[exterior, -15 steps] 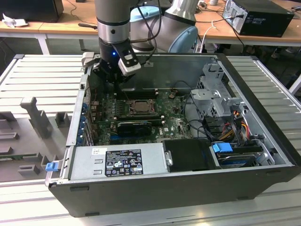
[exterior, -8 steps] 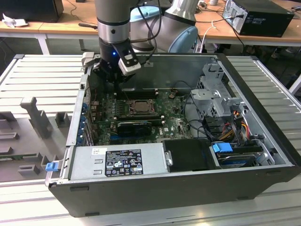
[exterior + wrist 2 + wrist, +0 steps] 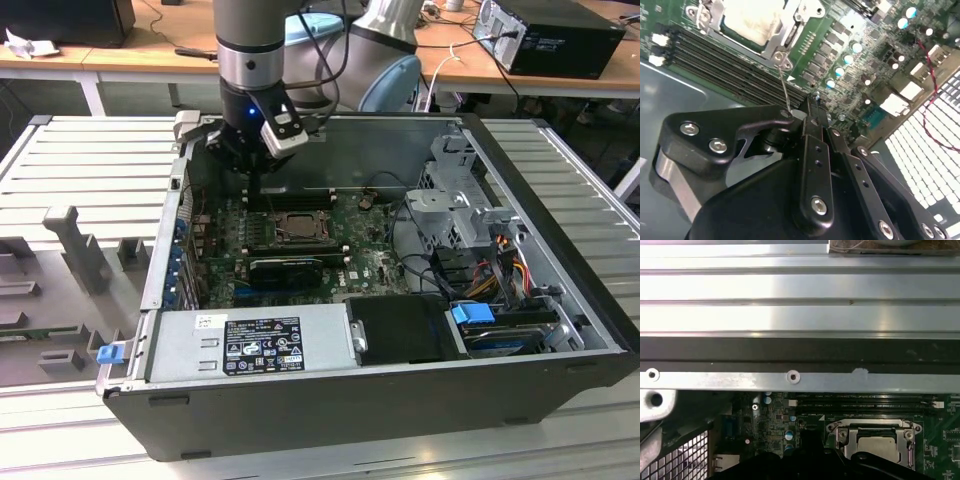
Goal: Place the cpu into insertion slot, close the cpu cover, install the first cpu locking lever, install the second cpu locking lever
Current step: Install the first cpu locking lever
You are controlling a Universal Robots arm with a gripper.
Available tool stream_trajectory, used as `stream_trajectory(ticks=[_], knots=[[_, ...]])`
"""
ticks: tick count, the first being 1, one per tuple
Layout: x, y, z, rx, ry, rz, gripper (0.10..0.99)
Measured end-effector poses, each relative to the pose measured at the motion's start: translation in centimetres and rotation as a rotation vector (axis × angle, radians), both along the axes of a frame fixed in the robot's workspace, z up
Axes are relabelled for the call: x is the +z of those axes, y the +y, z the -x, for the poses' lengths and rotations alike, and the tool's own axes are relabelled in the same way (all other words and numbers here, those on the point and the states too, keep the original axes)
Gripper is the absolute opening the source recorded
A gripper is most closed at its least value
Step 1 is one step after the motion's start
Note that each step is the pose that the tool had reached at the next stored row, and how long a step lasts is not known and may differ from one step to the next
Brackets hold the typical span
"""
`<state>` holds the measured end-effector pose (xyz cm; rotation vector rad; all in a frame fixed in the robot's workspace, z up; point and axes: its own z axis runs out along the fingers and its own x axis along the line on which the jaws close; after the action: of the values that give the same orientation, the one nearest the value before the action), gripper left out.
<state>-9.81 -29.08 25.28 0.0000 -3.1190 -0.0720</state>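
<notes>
The cpu (image 3: 752, 20) lies pale and flat in the insertion slot (image 3: 296, 229) on the green board. The cpu cover (image 3: 790, 25), a dull silver frame, is down around it; both wrist views show this, with the cpu (image 3: 879, 446) framed by the cover (image 3: 870, 426). A thin wire locking lever (image 3: 784, 87) rises from the socket's corner up to the tips of my gripper (image 3: 807, 106). The black fingers stand together, shut, with the lever's end touching them. In the exterior view my gripper (image 3: 255, 195) hangs inside the case just to that view's left of the socket.
Long black memory slots (image 3: 725, 70) run beside the socket. A black graphics card (image 3: 285, 270) sits in front of it, and the power supply (image 3: 250, 345) lies along the case front. The drive cage (image 3: 450, 200) and cables (image 3: 500, 270) crowd the exterior view's right. The case wall (image 3: 800, 315) is close by.
</notes>
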Motion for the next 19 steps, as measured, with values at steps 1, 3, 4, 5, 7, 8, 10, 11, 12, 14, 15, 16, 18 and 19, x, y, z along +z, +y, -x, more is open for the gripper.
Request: stream_trajectory(ticks=[1,3,4,5,7,8,10,11,12,14,15,16,18,19], knots=[[0.00,0.00,-0.18,0.000,-0.0001,0.000,0.106],[-0.01,0.00,-0.57,0.000,-0.0001,0.000,0.106],[-0.01,0.00,-0.90,0.000,-0.0001,0.000,0.106],[-0.01,0.00,-1.12,0.000,0.0000,0.000,0.106],[-0.01,0.00,-1.48,0.000,0.0000,0.000,0.106],[-0.01,0.00,-1.69,0.000,0.0000,0.000,0.106],[-0.01,0.00,-2.03,0.000,0.0000,0.000,0.106],[-0.02,0.00,-2.17,0.000,0.0000,0.000,0.106],[-0.02,0.00,-2.35,0.000,0.0000,0.000,0.106],[-0.02,0.00,-2.63,0.000,0.0000,0.000,0.106],[-0.02,0.00,-2.78,0.000,0.0000,0.000,0.106],[-0.02,0.00,-3.05,0.000,0.0000,0.000,0.106],[-0.03,0.00,-3.71,0.000,-0.0001,0.000,0.106],[-0.03,0.00,-3.85,0.000,0.0000,0.000,0.106]])
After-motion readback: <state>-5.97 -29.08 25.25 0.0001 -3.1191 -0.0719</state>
